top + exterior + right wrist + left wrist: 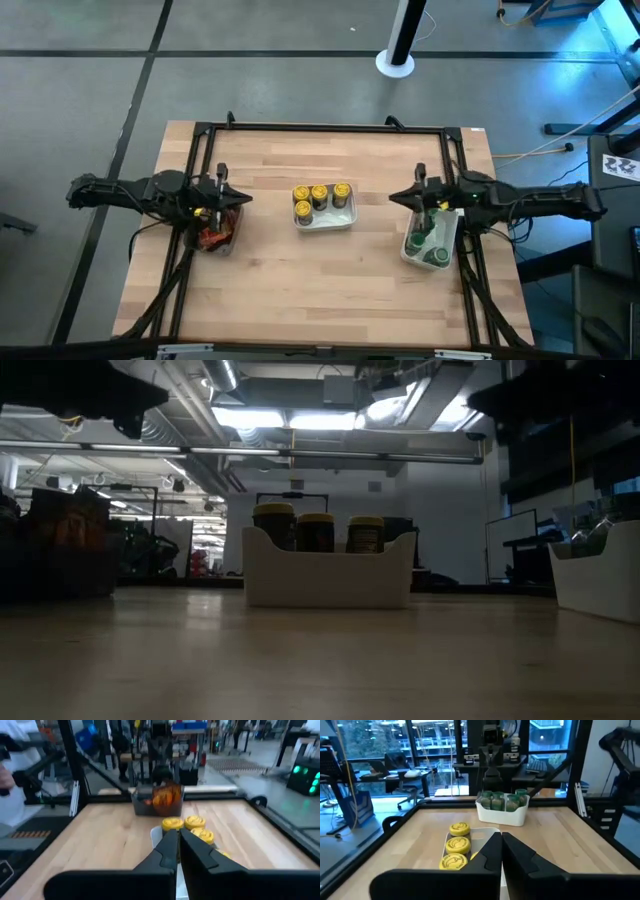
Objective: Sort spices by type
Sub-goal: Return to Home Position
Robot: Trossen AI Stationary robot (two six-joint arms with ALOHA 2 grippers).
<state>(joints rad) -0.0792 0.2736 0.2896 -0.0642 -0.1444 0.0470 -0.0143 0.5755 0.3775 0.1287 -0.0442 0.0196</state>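
Several yellow-lidded jars (pixel 320 197) stand upright in a white tray (pixel 345 218) at the table's middle, also seen in the low view (pixel 315 530). Green-lidded jars (pixel 430 245) fill a white tray (pixel 408 248) by the right edge. Red-orange packets (pixel 212 237) lie in a clear grey bin (pixel 228 240) at the left. My left gripper (pixel 243 198) hovers shut just above the bin, pointing toward the middle tray. My right gripper (pixel 395 198) hovers shut beside the green-jar tray, pointing toward the middle. Neither holds anything.
A black metal frame (pixel 330 127) runs along the table's far edge and down both sides. Bare wood lies between the three containers and across the near half of the table (pixel 320 290). A white round stand base (pixel 396 63) sits on the floor beyond the table.
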